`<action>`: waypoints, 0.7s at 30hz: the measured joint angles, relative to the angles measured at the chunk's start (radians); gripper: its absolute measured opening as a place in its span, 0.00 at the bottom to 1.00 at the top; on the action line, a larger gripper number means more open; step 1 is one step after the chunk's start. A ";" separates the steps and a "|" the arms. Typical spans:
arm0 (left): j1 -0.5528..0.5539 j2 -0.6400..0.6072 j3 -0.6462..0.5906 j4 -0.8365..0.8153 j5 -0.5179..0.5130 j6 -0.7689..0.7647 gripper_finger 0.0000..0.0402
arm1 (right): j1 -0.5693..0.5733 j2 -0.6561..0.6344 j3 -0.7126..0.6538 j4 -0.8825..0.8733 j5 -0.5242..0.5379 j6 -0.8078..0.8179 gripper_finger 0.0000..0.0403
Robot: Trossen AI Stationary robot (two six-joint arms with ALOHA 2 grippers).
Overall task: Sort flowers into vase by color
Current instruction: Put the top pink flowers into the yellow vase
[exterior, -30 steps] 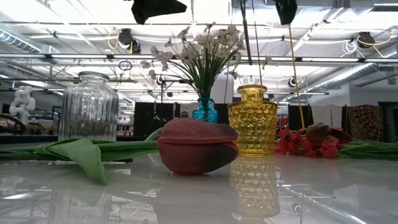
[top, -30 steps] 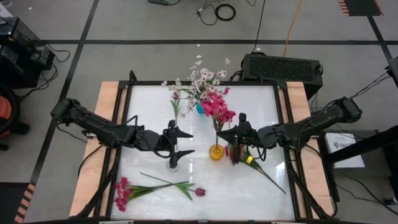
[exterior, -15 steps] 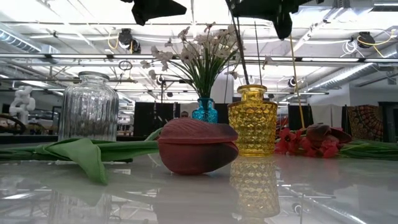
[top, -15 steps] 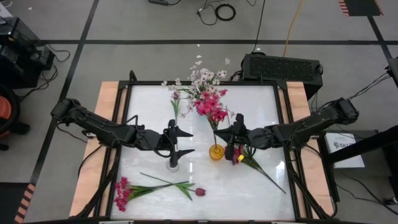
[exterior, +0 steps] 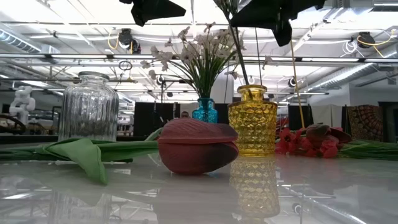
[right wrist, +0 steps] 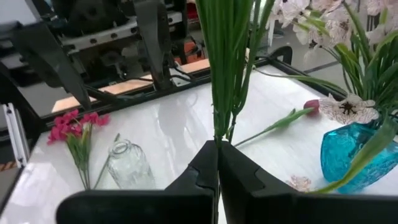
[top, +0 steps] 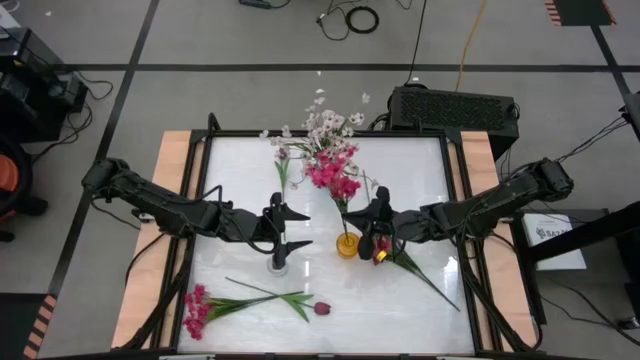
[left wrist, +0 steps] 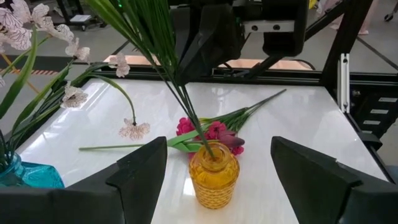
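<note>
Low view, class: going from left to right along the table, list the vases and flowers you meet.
Clear glass vase → maroon tulip → yellow vase → pink and maroon flowers lying flat.

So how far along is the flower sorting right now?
Done: white sprays stand in the blue vase. In hand: the right pincer, shut on a magenta bunch, has its stems in the yellow vase. Left: flowers lying on the table, the clear vase empty, the left pincer open above it.
</note>
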 joint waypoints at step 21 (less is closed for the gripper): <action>0.000 0.000 0.000 -0.021 0.000 0.000 0.73 | -0.007 0.075 0.000 -0.039 -0.008 0.106 0.15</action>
